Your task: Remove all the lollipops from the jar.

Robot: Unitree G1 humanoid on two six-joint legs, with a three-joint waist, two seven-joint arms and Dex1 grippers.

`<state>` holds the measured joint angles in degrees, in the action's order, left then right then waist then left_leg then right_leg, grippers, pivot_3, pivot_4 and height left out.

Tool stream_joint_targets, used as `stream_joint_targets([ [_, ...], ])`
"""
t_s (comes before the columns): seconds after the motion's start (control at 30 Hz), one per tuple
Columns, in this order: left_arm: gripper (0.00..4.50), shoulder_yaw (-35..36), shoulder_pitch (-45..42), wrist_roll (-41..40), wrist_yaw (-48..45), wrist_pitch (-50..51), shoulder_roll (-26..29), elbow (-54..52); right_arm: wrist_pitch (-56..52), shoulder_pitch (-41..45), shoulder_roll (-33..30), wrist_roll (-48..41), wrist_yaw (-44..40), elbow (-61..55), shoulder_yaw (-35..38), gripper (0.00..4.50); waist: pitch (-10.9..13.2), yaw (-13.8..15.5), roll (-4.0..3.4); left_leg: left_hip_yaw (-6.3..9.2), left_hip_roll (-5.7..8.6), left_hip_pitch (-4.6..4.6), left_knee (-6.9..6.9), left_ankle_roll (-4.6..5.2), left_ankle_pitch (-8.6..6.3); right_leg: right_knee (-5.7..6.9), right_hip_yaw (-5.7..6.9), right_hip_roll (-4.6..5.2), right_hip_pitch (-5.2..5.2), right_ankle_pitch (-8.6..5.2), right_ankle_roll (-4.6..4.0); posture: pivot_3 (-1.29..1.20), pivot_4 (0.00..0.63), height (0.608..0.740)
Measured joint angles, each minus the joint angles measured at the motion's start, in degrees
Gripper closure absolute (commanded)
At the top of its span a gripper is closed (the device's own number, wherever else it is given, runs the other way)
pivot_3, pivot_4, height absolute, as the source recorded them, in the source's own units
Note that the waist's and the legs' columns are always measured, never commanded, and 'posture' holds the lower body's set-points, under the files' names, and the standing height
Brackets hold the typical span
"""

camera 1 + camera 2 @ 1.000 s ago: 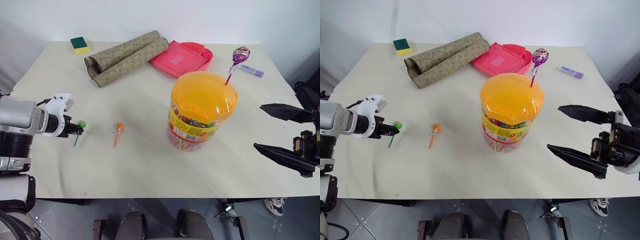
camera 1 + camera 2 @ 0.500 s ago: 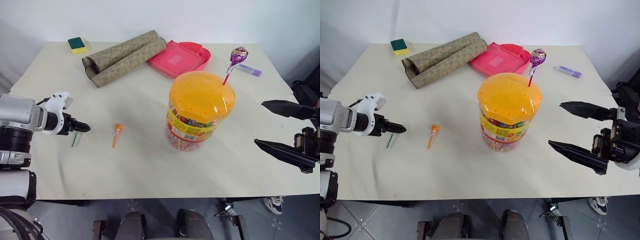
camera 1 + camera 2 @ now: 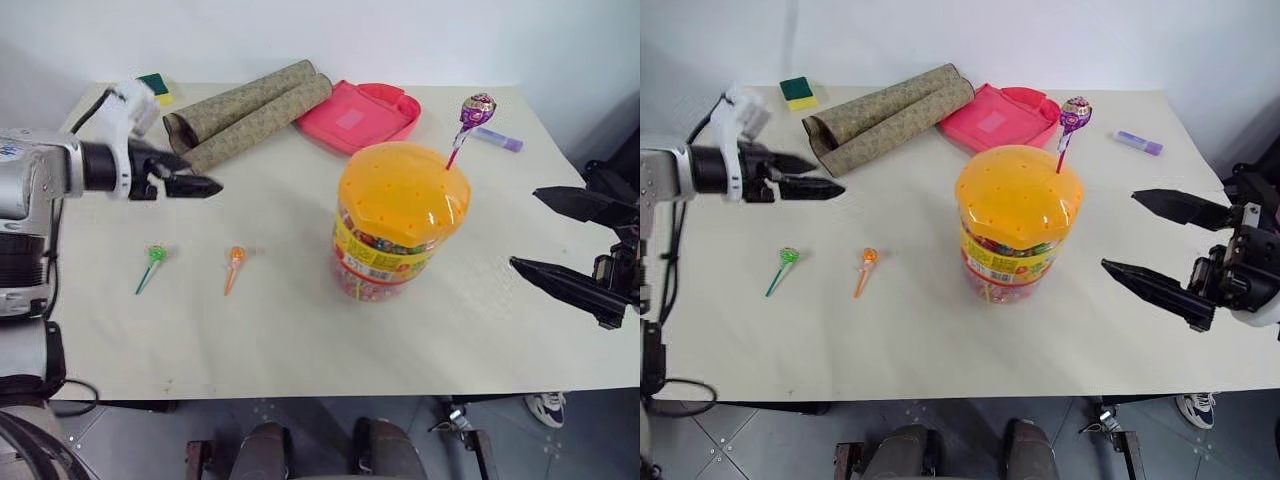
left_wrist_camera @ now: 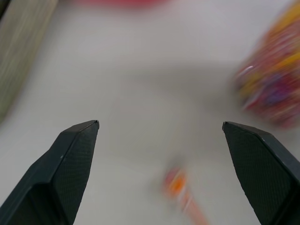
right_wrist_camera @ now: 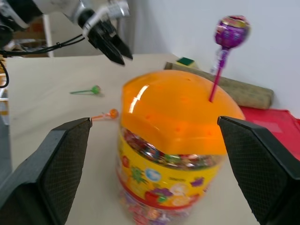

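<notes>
The left gripper (image 3: pixel 200 184) is held open and empty above the left part of the bench (image 3: pixel 300 340), beside the two cardboard rolls (image 3: pixel 250 112). The green lollipop (image 3: pixel 153 256) is seen lying flat on the bench at about 7 o'clock from this gripper, well apart from it. The orange lollipop (image 3: pixel 236 257) is found lying at about 5 o'clock from it, near the green one but not touching it. The right gripper (image 3: pixel 1145 240) is held wide open and empty to the right of the jar (image 3: pixel 400 222), which stands at 9 o'clock from it, apart from its fingers. The purple lollipop (image 3: pixel 478 108) is seen standing in the orange lid, its stick tilted. A pink tray (image 3: pixel 362 114) is placed behind the jar.
</notes>
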<state>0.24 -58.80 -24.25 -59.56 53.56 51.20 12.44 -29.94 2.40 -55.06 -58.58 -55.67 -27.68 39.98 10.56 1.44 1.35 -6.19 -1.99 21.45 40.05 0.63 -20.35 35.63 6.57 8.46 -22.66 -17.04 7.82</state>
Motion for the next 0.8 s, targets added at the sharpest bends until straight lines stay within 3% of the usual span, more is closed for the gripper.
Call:
stream_joint_targets([
  [0.1,0.02,2.50,2.32,-3.84,-5.05,-7.83,-4.63,-1.15,-0.22,2.28,-1.15,4.28,3.04,1.18,-3.46,0.00,0.00,-0.05,0.00,0.00,-0.01,0.01,0.01,0.00,0.00,0.01,0.00,-0.01,-0.01,0.00,0.00,0.00,0.150,0.740],
  [0.2,0.02,5.18,4.16,-7.15,-10.68,-14.44,-8.17,-0.92,-2.94,6.89,-1.03,2.63,7.52,1.40,-6.04,0.00,0.04,-0.33,-0.06,-0.07,-0.02,0.02,-0.01,-0.01,0.00,0.03,-0.03,-0.01,-0.09,0.00,0.00,0.00,0.150,0.740],
  [0.47,0.02,8.64,5.56,-11.84,-25.31,-25.57,-10.51,3.32,-9.99,17.99,-0.89,-0.34,17.91,1.68,-12.31,0.00,0.04,-0.15,-0.07,-0.08,-0.02,0.05,0.01,0.00,0.00,0.02,-0.03,-0.01,-0.10,0.00,0.00,0.00,0.150,0.740],
  [0.8,0.02,11.25,11.06,-12.50,-24.95,-29.23,-11.37,4.67,-10.53,28.69,2.75,1.50,17.48,6.78,-22.12,0.00,0.05,-0.31,-0.07,-0.04,-0.02,0.10,-0.01,0.01,0.00,-0.02,0.02,-0.01,-0.12,0.00,0.00,0.00,0.150,0.740],
])
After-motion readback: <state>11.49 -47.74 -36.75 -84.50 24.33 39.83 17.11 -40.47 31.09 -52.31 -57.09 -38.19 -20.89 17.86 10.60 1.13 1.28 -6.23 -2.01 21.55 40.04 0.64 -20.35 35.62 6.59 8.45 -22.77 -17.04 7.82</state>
